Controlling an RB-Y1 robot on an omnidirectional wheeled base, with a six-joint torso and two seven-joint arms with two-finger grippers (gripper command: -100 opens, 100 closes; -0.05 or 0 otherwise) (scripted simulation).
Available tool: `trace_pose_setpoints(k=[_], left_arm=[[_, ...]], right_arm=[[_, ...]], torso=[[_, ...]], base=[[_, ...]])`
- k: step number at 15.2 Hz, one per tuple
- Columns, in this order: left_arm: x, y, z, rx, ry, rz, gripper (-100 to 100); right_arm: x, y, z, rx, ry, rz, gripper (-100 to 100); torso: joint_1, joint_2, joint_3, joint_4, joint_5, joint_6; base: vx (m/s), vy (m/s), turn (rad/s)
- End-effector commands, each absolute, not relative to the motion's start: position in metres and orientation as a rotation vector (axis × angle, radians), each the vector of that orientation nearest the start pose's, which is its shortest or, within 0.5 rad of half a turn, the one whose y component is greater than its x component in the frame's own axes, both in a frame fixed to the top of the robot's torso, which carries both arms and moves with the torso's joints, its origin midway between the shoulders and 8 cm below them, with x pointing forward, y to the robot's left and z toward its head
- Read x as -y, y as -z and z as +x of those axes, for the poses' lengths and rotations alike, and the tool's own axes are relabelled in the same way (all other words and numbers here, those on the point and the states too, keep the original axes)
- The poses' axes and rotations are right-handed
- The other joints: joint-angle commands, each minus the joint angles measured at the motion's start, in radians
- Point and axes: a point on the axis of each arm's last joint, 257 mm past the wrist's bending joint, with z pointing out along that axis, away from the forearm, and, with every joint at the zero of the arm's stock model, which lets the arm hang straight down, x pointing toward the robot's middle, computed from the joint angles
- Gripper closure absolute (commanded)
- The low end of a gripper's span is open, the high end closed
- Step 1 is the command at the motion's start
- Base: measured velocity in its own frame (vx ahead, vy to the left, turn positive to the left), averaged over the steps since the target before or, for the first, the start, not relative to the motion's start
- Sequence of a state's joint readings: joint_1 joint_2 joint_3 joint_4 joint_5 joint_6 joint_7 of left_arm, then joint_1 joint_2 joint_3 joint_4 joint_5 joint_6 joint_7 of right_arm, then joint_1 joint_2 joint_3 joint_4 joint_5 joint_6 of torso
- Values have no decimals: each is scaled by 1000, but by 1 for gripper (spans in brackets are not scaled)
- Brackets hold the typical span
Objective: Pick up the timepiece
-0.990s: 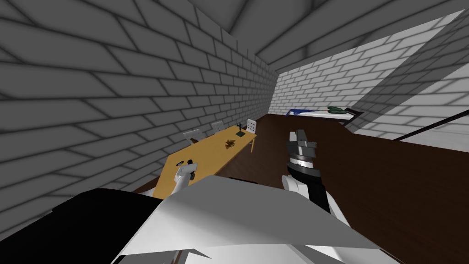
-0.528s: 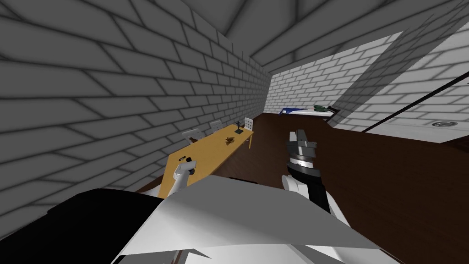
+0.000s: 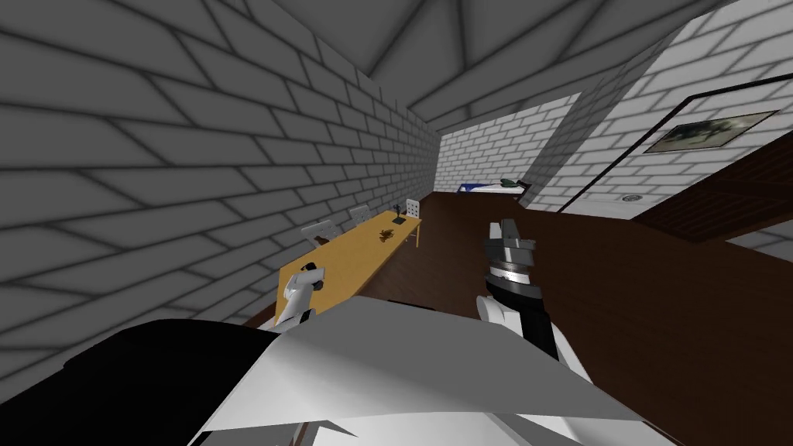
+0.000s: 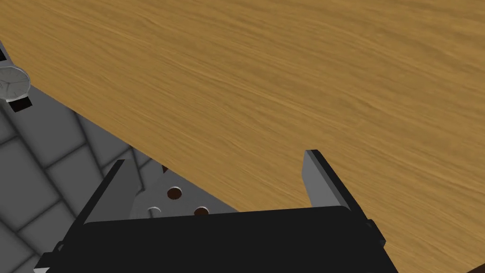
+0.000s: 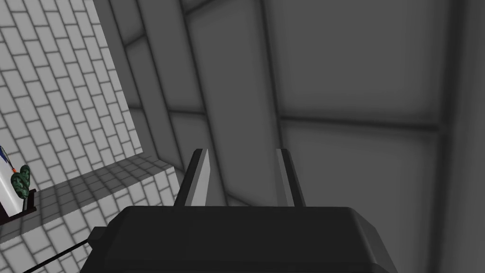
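No text, number, label or sign could be read anywhere (the marks on the pale dial of the watch (image 4: 10, 83) were too small to tell).

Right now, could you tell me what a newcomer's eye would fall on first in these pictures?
The long wooden table along the grey brick wall stands out first, with my left claw open over its near end. A small silver watch lies at the table's edge, off to one side of that claw. My right claw is raised above the dark floor.
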State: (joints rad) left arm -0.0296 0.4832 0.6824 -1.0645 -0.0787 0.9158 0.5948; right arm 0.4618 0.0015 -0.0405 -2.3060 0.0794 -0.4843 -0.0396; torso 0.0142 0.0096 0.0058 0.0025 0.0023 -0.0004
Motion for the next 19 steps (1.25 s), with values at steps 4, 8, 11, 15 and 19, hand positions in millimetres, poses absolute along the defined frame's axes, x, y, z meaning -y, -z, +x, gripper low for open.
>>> trace_pose_setpoints(k=[4,8,11,15,19], left_arm=[[-719,425,212,-397,-40,-2483,-100],[-732,423,193,-354,-104,-2514,-100],[-737,423,183,-334,-137,-2532,-100],[-740,428,172,-308,-154,-2533,-100],[-739,427,175,-313,-151,-2535,100]], right_arm=[[278,-45,343,-614,-1270,585,0],[278,-45,343,-614,-1270,585,0],[278,-45,343,-614,-1270,585,0],[278,-45,343,-614,-1270,585,0],[278,-45,343,-614,-1270,585,0]], torso=[[-1,-9,-5,-2,0,0],[1,-15,-9,-3,0,1],[0,-15,-9,-3,0,0],[-1,-13,-8,-3,0,0],[-8,-11,-6,-3,-1,-1]], base=[[5,92,-137],[64,117,-201],[43,102,-118],[19,87,-126],[-9,13,8]])
